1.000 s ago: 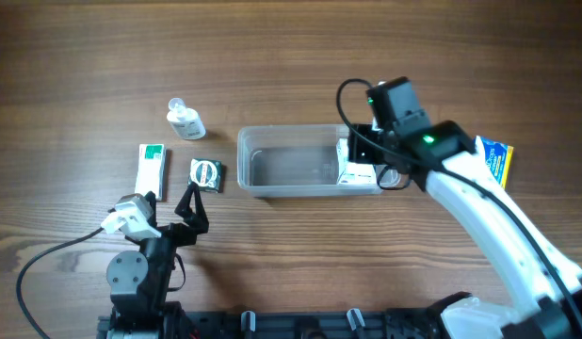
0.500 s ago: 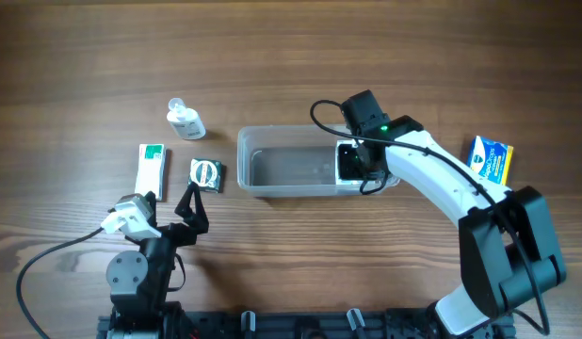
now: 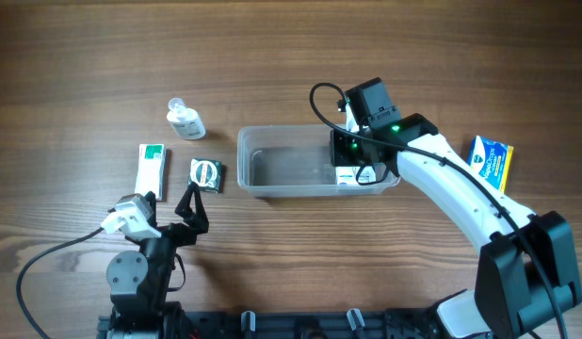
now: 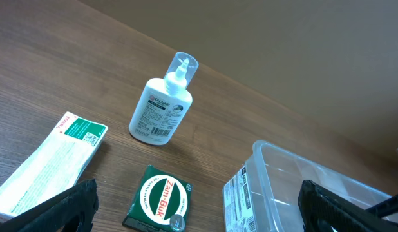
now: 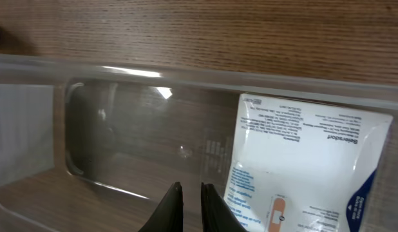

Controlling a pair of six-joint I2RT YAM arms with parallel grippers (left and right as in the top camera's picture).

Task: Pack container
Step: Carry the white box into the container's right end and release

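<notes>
Wood-grain bench (image 3: 84,56), on which the clear, round-cornered plastic container (image 3: 282,130) is set mid-bench; a white, blue-printed plaster packet (image 5: 302,161) is laid in its right end. A green square "Zam-Buk" pack (image 4: 159,198) is seen to its left. Left fingers (image 4: 64,207) are spread apart; right fingers (image 5: 168,207) are drawn together over the container.

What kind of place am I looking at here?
Likely a robotics lab bench staged for packing trials: a robot arm works over a clear tub on a wood table, with a bottle and a Zam-Buk packet laid out nearby.
</notes>
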